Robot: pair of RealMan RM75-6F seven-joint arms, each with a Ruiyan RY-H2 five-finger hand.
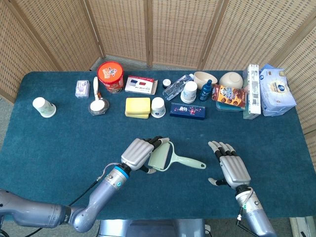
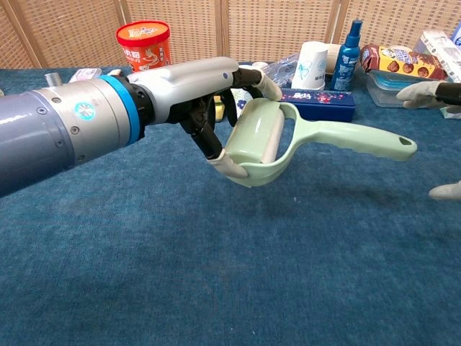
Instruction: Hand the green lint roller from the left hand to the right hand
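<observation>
My left hand (image 1: 140, 153) (image 2: 191, 86) grips the pale green lint roller (image 1: 165, 158) (image 2: 263, 140) by its roller head and holds it above the blue table. The roller's handle (image 1: 190, 162) (image 2: 360, 138) points toward my right side. A short gap to the right of the handle tip, my right hand (image 1: 231, 168) is open, its fingers spread and nothing in it. In the chest view only its fingertips (image 2: 432, 92) show at the right edge.
Along the back of the table (image 1: 59, 143) stand a red tub (image 1: 110, 76), yellow sponges (image 1: 137, 106), a white cup (image 1: 158, 106), a dark blue box (image 1: 187, 110), bottles, bowls, a snack box (image 1: 229, 96) and tissue packs (image 1: 276, 91). A paper cup (image 1: 43, 106) sits far left.
</observation>
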